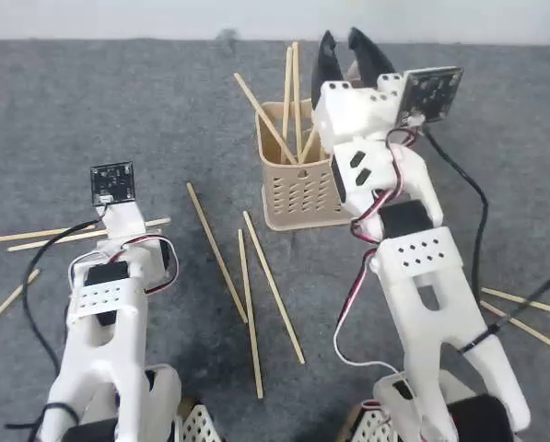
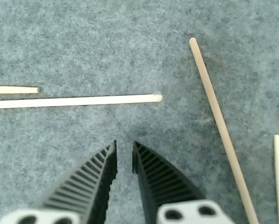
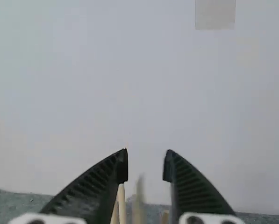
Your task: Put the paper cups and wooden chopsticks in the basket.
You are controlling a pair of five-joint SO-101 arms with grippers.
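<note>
My right gripper [image 3: 145, 164] hangs with jaws parted and empty over the basket [image 1: 298, 195], upper centre of the high view, where several chopsticks [image 1: 291, 92] stand. My left gripper [image 2: 124, 148] is barely ajar, holding nothing, above the grey carpet [image 1: 118, 101]. Loose chopsticks [image 1: 247, 295] lie at centre frame and at both side edges.

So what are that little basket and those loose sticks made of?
The basket looks like moulded plastic, beige and matt, its walls pierced by even rows of slots. The chopsticks seem to be bare, unvarnished wood, or perhaps bamboo: they are pale, dull, thin and straight.
</note>
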